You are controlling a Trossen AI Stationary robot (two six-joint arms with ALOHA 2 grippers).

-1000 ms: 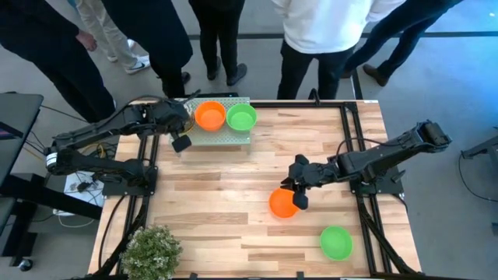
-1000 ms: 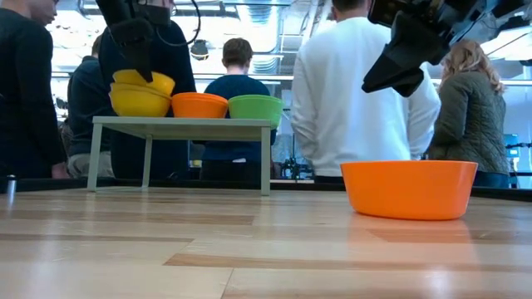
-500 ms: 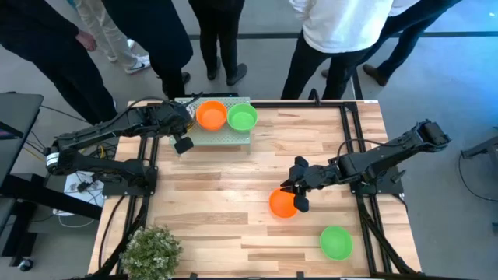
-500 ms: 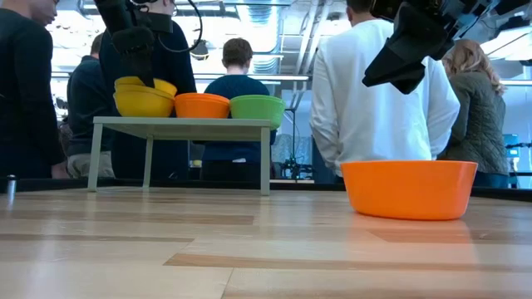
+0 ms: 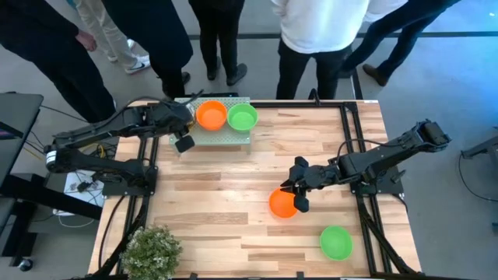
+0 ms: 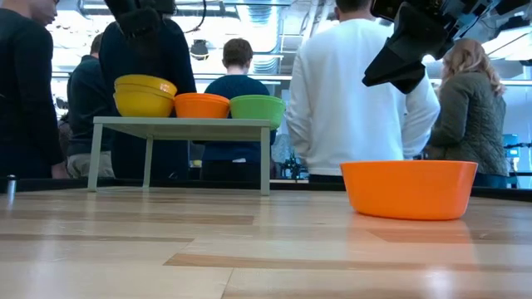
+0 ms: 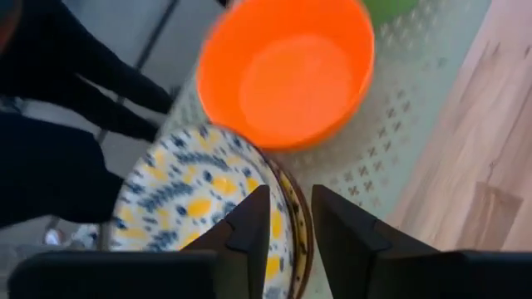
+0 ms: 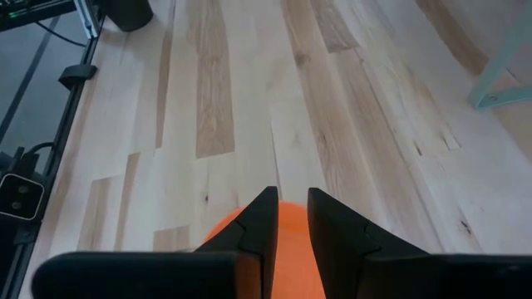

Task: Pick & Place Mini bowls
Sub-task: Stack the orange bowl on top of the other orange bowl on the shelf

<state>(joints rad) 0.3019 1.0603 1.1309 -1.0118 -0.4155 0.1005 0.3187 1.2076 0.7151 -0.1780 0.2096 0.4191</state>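
Note:
A small grey-green shelf (image 5: 222, 138) at the table's far left carries an orange mini bowl (image 5: 208, 115), a green one (image 5: 242, 117) and a stack of two bowls, yellow outside (image 6: 143, 95) and white with blue-yellow flowers inside (image 7: 195, 203). My left gripper (image 7: 291, 195) hovers open just above that stack's rim, lifted clear in the low view (image 6: 140, 10). Another orange bowl (image 5: 282, 204) stands on its base on the table right of centre. My right gripper (image 6: 397, 79) hangs above it with a narrow gap between its fingers, touching nothing. A second green bowl (image 5: 336, 242) sits near the near right corner.
A leafy potted plant (image 5: 152, 249) stands at the near left corner. Several people stand close behind the table's far edge (image 6: 357, 100). Bare wood lies across the table's middle (image 5: 226, 194) and between the shelf and the orange bowl.
My left gripper has let go of the top yellow bowl and hovers just above the stack. That bowl, tilted a second ago, now sits level, nested in the one below. My right arm has kept still.

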